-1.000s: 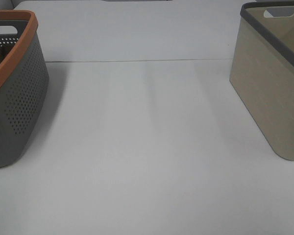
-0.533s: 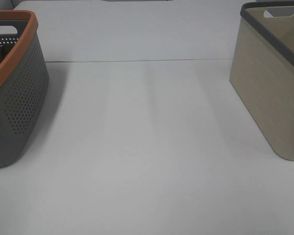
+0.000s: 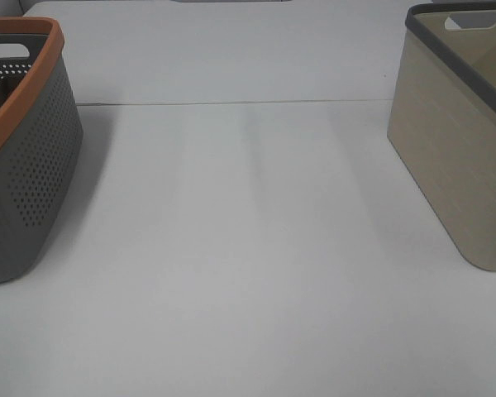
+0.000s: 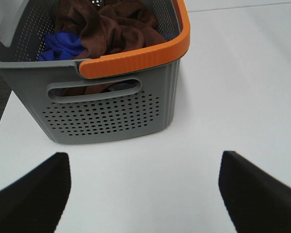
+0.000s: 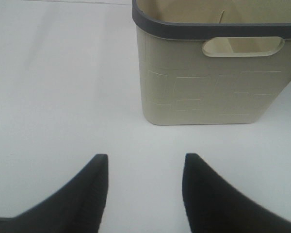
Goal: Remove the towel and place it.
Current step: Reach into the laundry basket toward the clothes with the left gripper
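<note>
The dark brown towel (image 4: 114, 26) lies crumpled inside the grey perforated basket with an orange rim (image 4: 111, 104), on top of a blue cloth (image 4: 63, 46). In the exterior high view the same basket (image 3: 21, 165) stands at the left edge, and a bit of the towel shows there. My left gripper (image 4: 143, 194) is open and empty, over the table short of the basket's handle side. My right gripper (image 5: 143, 191) is open and empty, over the table in front of the beige basket (image 5: 211, 82). Neither gripper shows in the exterior high view.
The beige basket with a dark grey rim (image 3: 459, 141) stands at the right edge of the white table (image 3: 248, 248). Its inside shows nothing in the right wrist view. A seam crosses the table at the back (image 3: 231, 103).
</note>
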